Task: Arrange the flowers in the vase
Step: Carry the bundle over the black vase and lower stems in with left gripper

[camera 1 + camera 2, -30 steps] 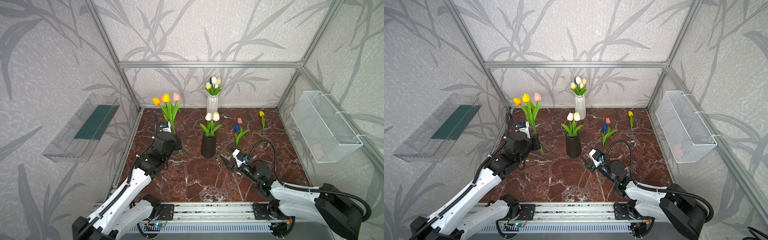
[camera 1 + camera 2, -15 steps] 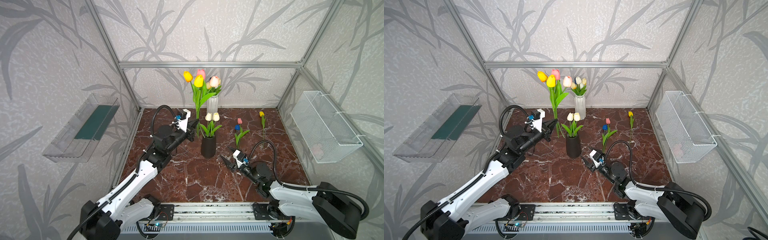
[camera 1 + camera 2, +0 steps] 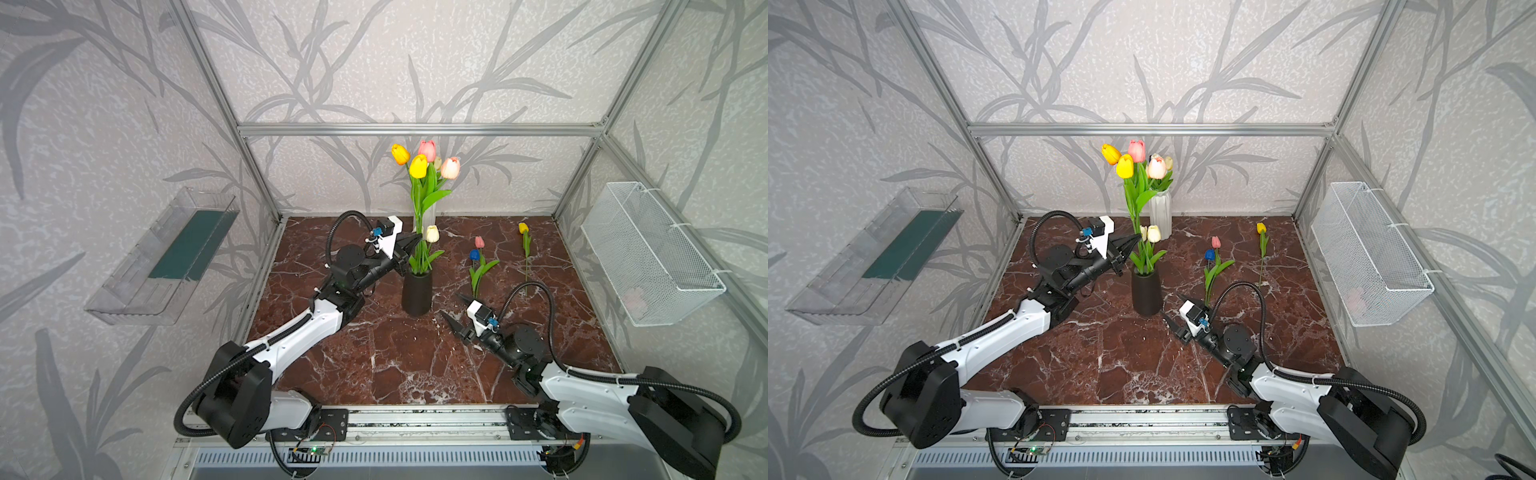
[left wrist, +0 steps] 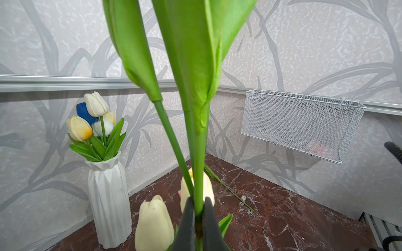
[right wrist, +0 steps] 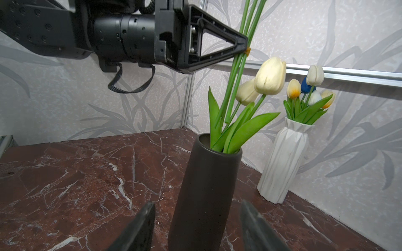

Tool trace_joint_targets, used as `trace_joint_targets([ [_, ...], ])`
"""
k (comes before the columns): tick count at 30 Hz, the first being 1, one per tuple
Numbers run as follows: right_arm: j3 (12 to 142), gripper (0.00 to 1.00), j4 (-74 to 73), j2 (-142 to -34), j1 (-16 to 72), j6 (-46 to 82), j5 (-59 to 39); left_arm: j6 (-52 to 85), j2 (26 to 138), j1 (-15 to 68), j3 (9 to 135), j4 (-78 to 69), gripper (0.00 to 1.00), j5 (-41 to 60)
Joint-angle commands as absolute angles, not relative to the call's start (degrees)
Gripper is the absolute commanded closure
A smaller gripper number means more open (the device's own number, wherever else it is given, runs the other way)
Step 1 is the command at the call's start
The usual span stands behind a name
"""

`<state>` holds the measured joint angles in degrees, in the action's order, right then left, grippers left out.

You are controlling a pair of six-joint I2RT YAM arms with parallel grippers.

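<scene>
Left claw (image 3: 415,245): pressed tight on the stems of a tall bunch of orange, yellow and pink tulips (image 3: 424,195), held upright.
Held bunch: stem ends hang just above the mouth of the matte black cylindrical vase (image 3: 417,293), among the leaves of two cream tulips (image 5: 269,76) standing in it.
Black vase: near the centre of the brown marble tabletop (image 3: 395,365).
Right claw (image 3: 450,304): spread, holding nothing, low at 4 o'clock of the black vase, apart from it.
Loose flowers: pink-and-blue tulip pair (image 3: 478,266) and single yellow tulip (image 3: 524,249) lie flat at 2 o'clock.
White ribbed vase (image 3: 1160,216): 12 o'clock, by the rear wall, holding cream and blue tulips.
</scene>
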<state>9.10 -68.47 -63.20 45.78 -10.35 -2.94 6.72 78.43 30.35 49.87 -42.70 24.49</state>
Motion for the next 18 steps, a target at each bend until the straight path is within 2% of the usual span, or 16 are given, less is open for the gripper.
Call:
trace_joint_targets([
  [1, 8.6, 0.37, -69.1, -61.8, 46.1, -10.6, -3.4, 7.5, 78.9, 30.5, 49.5, -48.6, 1.00, 24.2],
  [10, 8.8, 0.37, -68.6, -61.3, 46.1, -10.4, -4.3, 5.5, 78.4, 30.4, 45.6, -46.9, 1.00, 15.9],
  [18, 8.8, 0.37, -68.4, -60.9, 46.1, -10.4, -4.3, 5.9, 79.4, 30.5, 44.2, -47.6, 1.00, 13.0],
])
